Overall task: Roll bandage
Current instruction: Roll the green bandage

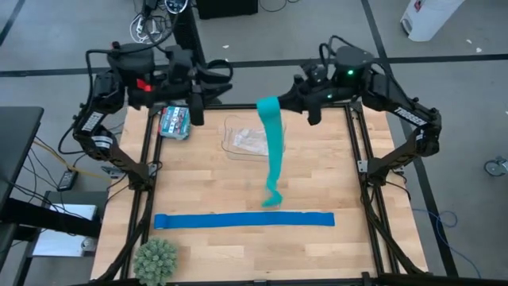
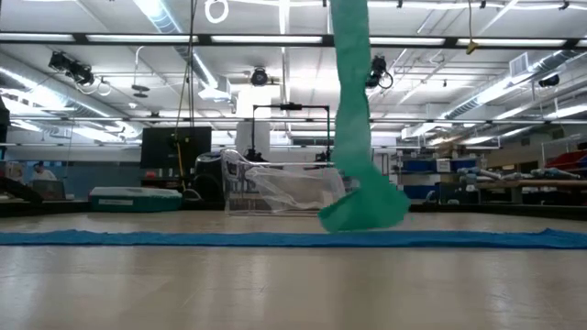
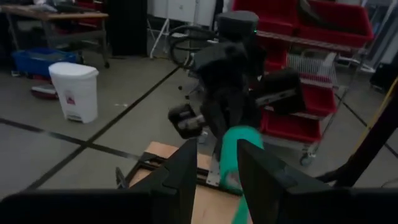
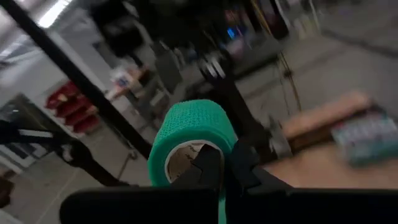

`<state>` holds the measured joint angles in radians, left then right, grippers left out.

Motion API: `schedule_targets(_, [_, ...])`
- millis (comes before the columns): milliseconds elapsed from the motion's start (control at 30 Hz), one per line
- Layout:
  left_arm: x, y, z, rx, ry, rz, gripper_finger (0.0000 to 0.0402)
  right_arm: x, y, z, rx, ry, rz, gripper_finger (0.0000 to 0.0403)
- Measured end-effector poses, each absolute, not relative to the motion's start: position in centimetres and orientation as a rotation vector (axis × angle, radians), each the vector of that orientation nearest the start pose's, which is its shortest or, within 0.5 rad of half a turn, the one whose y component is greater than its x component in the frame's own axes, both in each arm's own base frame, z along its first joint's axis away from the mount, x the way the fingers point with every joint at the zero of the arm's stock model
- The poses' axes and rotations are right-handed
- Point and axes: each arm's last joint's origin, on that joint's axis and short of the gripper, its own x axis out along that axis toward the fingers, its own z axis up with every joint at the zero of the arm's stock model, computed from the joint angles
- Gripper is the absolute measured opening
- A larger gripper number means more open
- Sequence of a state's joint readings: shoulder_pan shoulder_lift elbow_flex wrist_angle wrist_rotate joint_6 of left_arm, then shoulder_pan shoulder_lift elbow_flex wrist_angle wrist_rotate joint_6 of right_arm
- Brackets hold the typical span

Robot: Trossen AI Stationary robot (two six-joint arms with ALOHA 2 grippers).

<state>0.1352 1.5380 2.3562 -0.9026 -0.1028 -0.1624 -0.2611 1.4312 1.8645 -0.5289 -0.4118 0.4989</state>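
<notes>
Wooden table point(image 1: 198, 246) below, your right gripper point(image 4: 219, 169) clamps the half-wound teal stretchy bandage point(image 1: 274, 151) high near the far edge so its tail hangs, while your left gripper point(image 3: 214, 163), half-parted and empty, faces it.

In the low view the bandage point(image 2: 353, 110) runs off the top edge, so neither gripper shows there. The right wrist view is blurred beyond the roll point(image 4: 189, 140). The box point(image 1: 175, 121) near the table's far left corner carries unreadable print.
</notes>
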Motion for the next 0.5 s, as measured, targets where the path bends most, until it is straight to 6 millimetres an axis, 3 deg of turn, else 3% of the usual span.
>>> schedule_targets(167, [22.8, 3.3, 57.8, -0.090, 0.082, 0.240, 0.0119, 27.1, -6.0, 51.9, 0.544, 0.068, 0.179, 0.0000])
schedule_targets(500, [26.0, 3.3, 55.4, -0.032, 0.124, 0.174, 0.0119, 29.4, -6.2, 46.9, 0.662, 0.145, 0.217, 0.0000])
